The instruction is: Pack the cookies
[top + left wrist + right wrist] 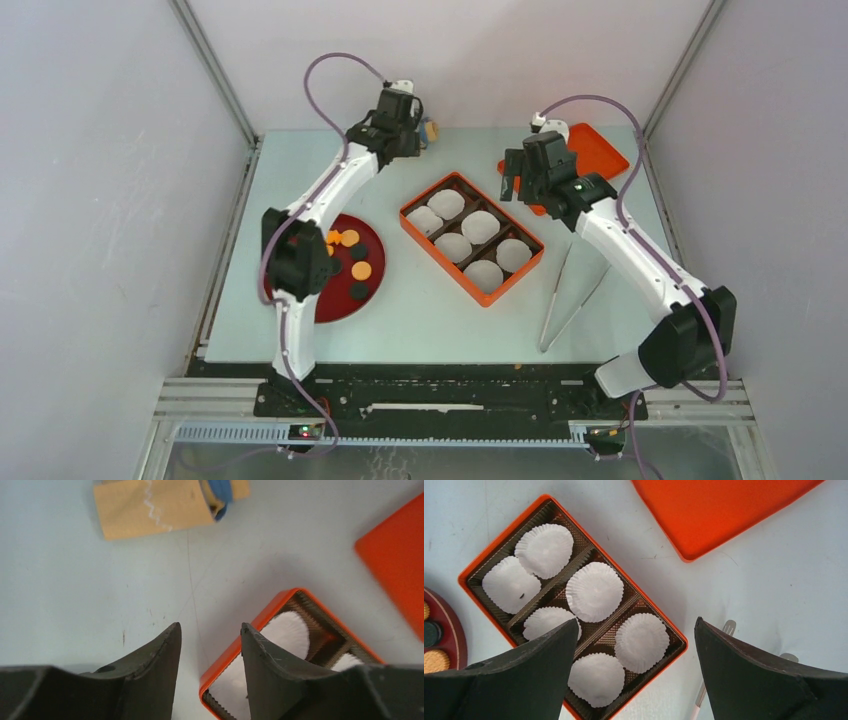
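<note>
Right wrist view: the right gripper (636, 621) has its fingers (539, 670) spread wide and empty. The left one covers part of a long side of the orange box (503, 536) and part of one of its six white paper liners (594, 591). The dark red plate (454, 630) is cut off at the left edge, its cookies (434, 661) only partly shown. Left wrist view: the left gripper (210, 626) is released, holding nothing, and masks one end of the box. A tan-and-blue item (150, 507) at the top edge cannot be identified. The cookies are flat round discs, orange-tan and black, all on the plate at the left side of the bench (420, 310). The left arm (320, 195) extends past the box. The right arm (630, 250) hovers between the box and the orange lid (600, 150).
</note>
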